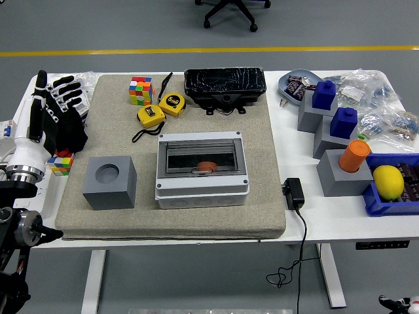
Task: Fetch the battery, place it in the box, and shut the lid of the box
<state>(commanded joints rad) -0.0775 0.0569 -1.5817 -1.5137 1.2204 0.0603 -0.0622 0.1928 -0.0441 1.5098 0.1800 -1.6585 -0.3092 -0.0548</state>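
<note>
Gray block [109,182] at 9 o'clock of the box [201,169], tape measures [161,110] at 11. Lid shut over orange battery [207,166]. Left hand [57,114] spread, empty; right hand's state cannot be told.

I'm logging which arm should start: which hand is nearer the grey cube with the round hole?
Left. The left hand hovers at the table's left edge, just up-left of the grey cube. The right hand barely shows at the bottom right corner, below the table.

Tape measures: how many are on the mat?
2. Both yellow, side by side in the mat's far half, left of centre: one nearer the camera, the other just behind and right of it, beside the Rubik's cube. None appear hidden.
</note>
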